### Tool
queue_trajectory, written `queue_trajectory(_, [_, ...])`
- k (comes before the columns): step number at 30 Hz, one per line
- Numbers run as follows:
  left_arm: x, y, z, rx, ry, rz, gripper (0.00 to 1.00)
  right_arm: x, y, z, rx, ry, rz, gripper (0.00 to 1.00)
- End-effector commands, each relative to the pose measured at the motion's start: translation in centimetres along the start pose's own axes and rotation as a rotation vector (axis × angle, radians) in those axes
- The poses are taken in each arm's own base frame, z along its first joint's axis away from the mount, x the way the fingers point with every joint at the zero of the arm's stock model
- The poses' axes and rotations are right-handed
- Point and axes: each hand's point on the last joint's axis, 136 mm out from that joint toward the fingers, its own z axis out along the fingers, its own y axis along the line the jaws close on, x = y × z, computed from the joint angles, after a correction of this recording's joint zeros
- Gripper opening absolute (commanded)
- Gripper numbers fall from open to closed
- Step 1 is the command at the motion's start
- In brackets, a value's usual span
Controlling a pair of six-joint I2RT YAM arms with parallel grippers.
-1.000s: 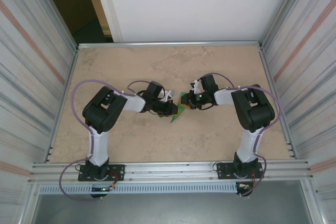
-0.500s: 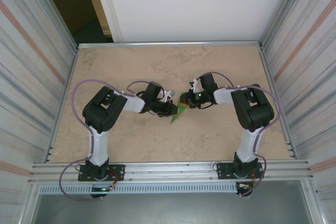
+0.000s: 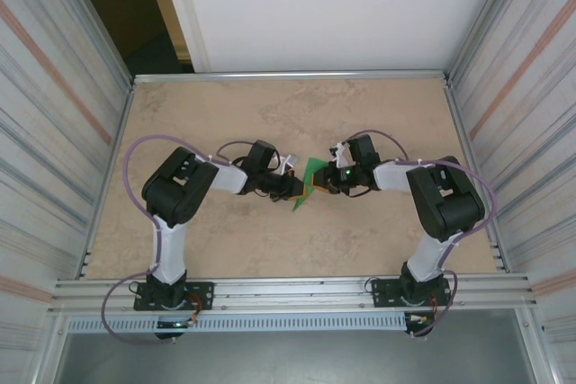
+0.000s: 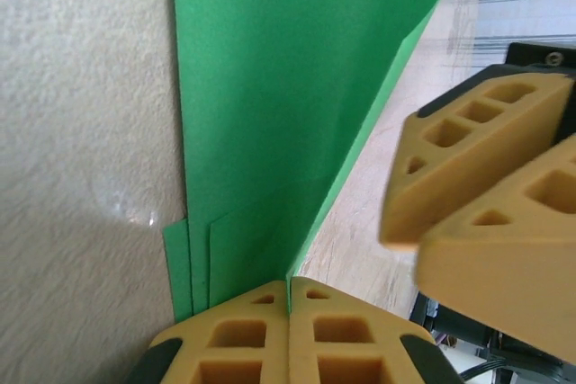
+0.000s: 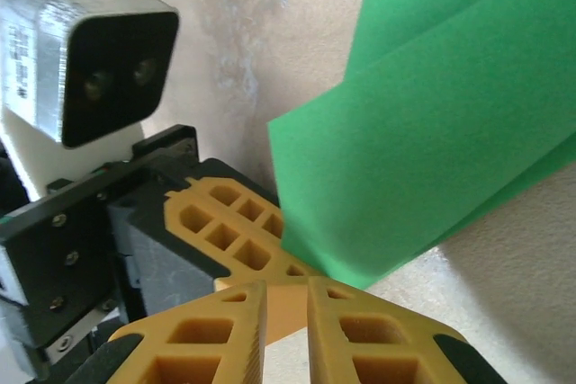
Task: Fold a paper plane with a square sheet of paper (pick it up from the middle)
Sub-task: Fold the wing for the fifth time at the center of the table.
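In the left wrist view, the folded bright green paper sheet was clamped endwise in the left hand, stretched away from it; the right hand was held narrowly parted just beside it.

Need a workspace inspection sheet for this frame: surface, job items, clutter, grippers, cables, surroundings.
Surface: beige mottled table.
Job's things: green paper, folded in layers, mid-table between the arms.
Clutter: nothing seen.
Grippers: left gripper shut on the paper's edge; right gripper slightly open, empty, beside the paper.
Cables: purple cables loop along both arms, off the paper.
Surroundings: ribbed metal walls, white back panel.
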Motion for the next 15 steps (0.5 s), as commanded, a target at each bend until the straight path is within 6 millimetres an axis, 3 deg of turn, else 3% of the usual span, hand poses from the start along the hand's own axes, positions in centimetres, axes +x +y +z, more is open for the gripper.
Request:
queue_trajectory(1, [1.8, 5.0, 0.0, -0.127, 0.022, -0.132, 0.00, -0.7, 0.5, 0.7, -0.023, 0.000, -0.026, 0.17])
queue_trajectory(15, [1.8, 5.4, 0.0, -0.126, 0.020, -0.140, 0.02, -1.6, -0.1, 2.1, -0.003, 0.027, -0.033, 0.17])
